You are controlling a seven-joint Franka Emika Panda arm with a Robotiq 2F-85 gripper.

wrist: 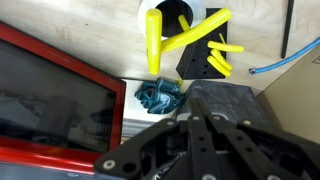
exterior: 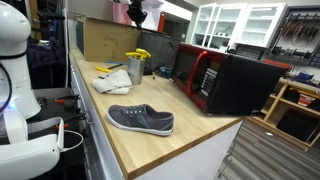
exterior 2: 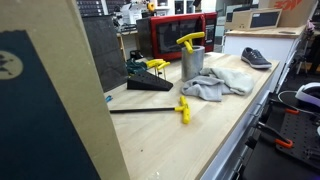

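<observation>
Metal cup (exterior: 135, 70) keeps yellow tools (wrist: 153, 40) upright beside the microwave (exterior: 225, 80), handles up for grabbing; my gripper (exterior: 137, 16) hangs high above, pincer pressed shut.

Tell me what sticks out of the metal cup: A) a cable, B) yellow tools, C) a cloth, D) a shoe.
B: yellow tools stand up out of the cup, while the shoe and cloth lie flat on the counter.
</observation>
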